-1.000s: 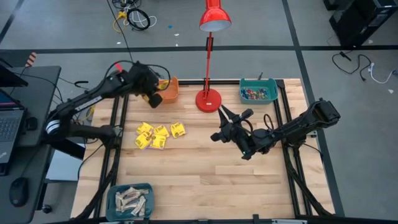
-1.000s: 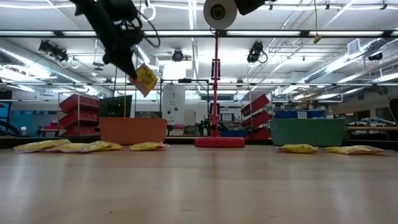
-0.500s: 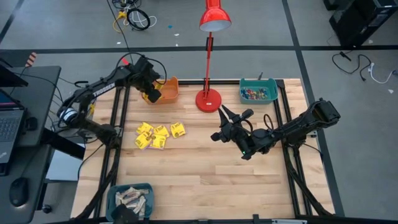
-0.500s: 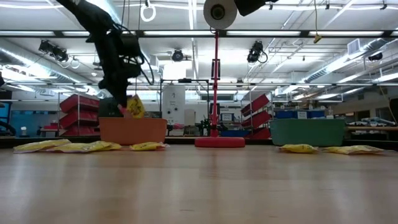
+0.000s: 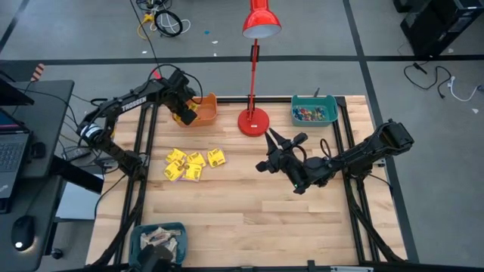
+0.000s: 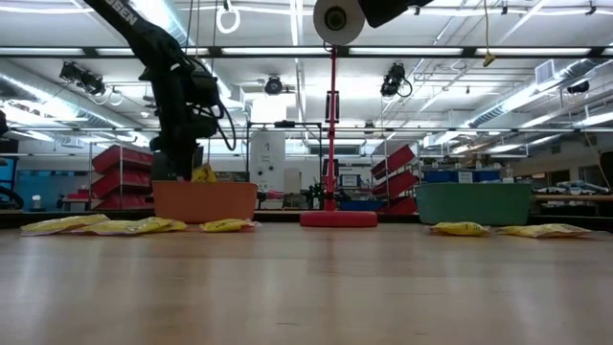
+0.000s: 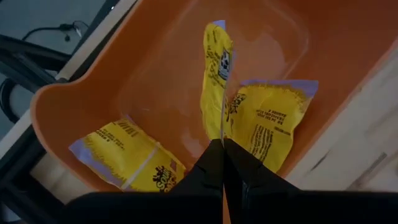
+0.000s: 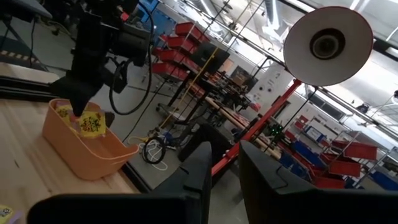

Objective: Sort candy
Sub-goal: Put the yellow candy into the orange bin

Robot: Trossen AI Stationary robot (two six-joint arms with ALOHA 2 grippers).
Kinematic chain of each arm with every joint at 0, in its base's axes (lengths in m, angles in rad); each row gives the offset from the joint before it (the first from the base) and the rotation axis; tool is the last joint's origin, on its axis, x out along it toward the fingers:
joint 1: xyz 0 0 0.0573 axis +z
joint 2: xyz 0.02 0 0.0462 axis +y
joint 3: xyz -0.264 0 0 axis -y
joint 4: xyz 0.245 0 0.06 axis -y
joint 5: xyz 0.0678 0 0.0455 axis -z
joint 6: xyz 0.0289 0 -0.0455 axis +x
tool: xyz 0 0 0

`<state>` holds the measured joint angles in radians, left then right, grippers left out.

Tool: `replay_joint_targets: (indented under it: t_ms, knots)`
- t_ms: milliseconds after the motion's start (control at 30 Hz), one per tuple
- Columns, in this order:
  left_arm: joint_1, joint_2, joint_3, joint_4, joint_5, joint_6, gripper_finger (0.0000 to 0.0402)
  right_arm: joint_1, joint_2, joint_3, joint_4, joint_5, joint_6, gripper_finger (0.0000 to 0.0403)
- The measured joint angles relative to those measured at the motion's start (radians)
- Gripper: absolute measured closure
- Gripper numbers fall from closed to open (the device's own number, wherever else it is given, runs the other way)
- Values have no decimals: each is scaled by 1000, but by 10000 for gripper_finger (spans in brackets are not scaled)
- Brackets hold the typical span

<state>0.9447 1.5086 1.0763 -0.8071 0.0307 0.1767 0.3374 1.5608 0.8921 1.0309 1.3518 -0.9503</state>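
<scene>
Release only once left hand (image 7: 222,163), pinching yellow packet (image 7: 217,74) edge-on, hangs well inside orange bin (image 7: 74,106) (two packets already there), right hand (image 5: 281,155) idle, part-spread.

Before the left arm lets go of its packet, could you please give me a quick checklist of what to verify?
1. Left gripper shut on the yellow packet: ok.
2. Packet held over the orange bin, inside its rim: ok.
3. Bin already holds the same sort, two other yellow packets lying in it: ok.
4. Right gripper waits above mid-table, away from the bin: ok.
5. Red lamp stands apart from the left arm: ok.
6. More yellow packets on the table await sorting: ok.
</scene>
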Motion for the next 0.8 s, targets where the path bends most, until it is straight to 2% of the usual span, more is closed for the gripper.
replay_joint_targets:
  t_ms: [200, 600, 800]
  knots:
    - [0, 3, 0, 5, -35, -47, 386, 0, 0, 0, -16, 0, 16, 336]
    - [1, 3, 0, 4, -38, -50, 334, -2, 0, 0, -16, 0, 17, 336]
    - [-5, -31, 37, -6, -39, -50, 326, -40, 0, 0, -15, -27, 44, 336]
